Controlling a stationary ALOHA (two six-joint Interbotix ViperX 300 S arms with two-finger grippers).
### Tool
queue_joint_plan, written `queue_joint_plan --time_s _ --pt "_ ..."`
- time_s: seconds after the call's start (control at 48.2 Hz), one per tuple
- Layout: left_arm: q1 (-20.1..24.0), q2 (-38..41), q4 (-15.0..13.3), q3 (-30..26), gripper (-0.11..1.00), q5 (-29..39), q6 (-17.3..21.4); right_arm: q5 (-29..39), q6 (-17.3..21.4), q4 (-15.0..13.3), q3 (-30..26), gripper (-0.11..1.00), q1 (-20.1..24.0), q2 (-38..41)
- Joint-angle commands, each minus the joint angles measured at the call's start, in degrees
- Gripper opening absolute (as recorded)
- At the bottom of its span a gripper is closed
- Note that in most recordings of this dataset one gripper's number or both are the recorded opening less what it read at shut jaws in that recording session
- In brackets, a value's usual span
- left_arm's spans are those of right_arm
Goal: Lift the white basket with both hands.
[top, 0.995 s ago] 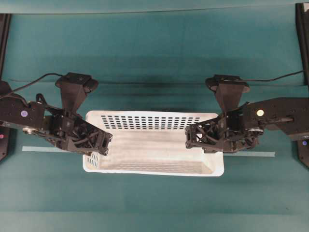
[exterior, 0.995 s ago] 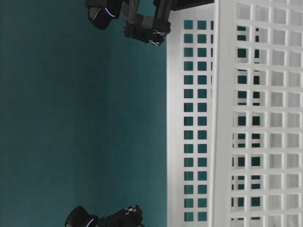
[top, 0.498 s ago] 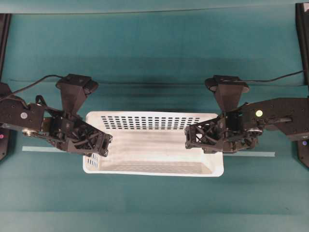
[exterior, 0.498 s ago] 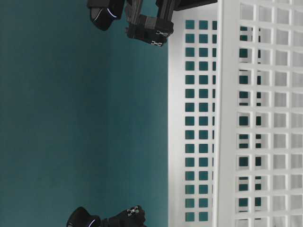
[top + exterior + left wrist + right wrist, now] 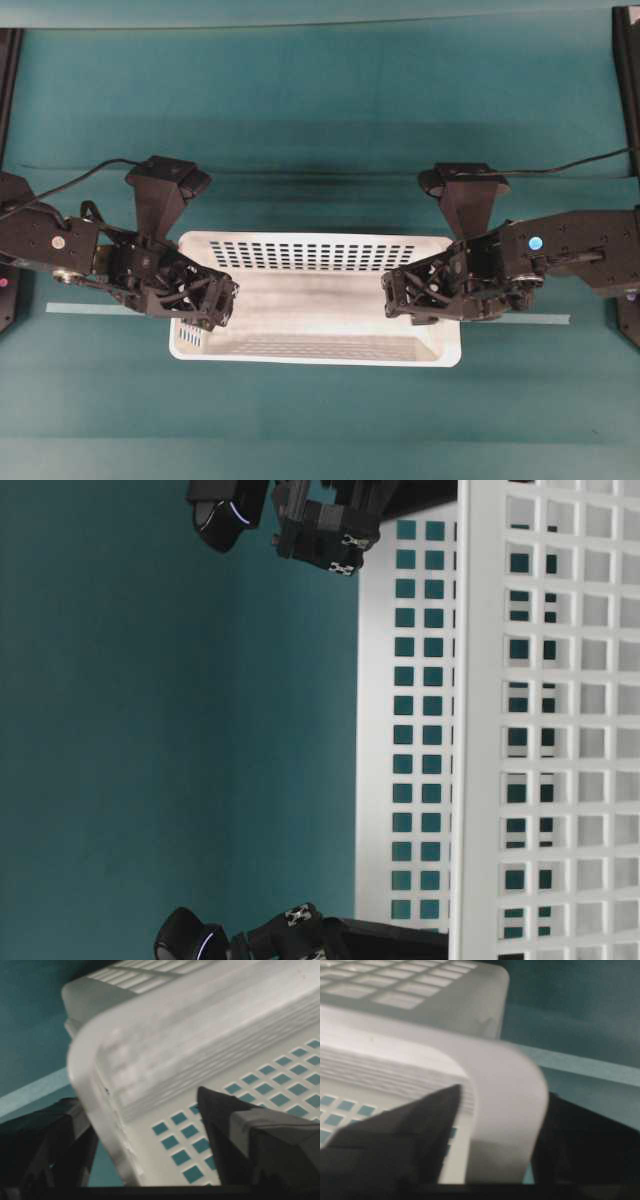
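Both sets of jaws are opening around the short end walls of the big white plastic basket with rows of small holes (image 5: 315, 300), one set at each end. On the left gripper (image 5: 205, 305), the wrist camera shows one black pointed finger (image 5: 250, 1135) inside the basket, against the holed wall. The other black finger (image 5: 45, 1140) is outside the rounded rim, so the wall sits between them. On the right gripper (image 5: 410, 300) it is the same. One dark finger (image 5: 395, 1135) lies inside and the other dark finger (image 5: 590, 1145) lies outside, with the thick white rim between them.

From above, the basket is in the middle of the green table (image 5: 320, 110), a bit closer to the near edge than the far edge. Its long sides run the same way as the table's near edge. A thin pale strip of tape (image 5: 80, 308) lies flat on the table and sticks out past both ends of the basket.

Each black arm comes in from its own side edge of the table. A black camera block stands up behind each gripper. In the low side view, the white holed walls fill one side of the picture, and a bit of black gripper shows at each end of the basket. I cannot tell if the basket floor touches the table or is just off it.
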Motion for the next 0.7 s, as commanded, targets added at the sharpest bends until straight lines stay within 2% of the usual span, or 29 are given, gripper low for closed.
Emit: queue_joint_plan --time_s 0.0,0.083,0.166,0.477,0.684 --pt "0.2 -0.4 0.3 -0.4 0.81 -0.4 0.2 -0.4 -0.2 -1.5 -0.3 0.69 -0.2 0.3" --pt "0.1 -0.4 0.3 -0.4 0.81 -0.8 0.2 -0.2 -0.2 -1.8 -0.3 0.89 -0.4 0.2" --pt "0.1 -0.4 0.3 -0.5 0.81 -1.3 0.2 -0.3 -0.4 -1.8 -0.3 0.98 -0.6 0.0" --pt "0.0 -3.3 0.2 -0.4 0.84 -0.7 0.4 1.1 -0.4 -1.8 -0.5 0.98 -0.8 -4.1" --pt "0.0 -8.6 0.2 0.0 0.85 3.3 0.4 5.2 -0.6 -1.9 -0.8 0.98 -0.8 -9.5"
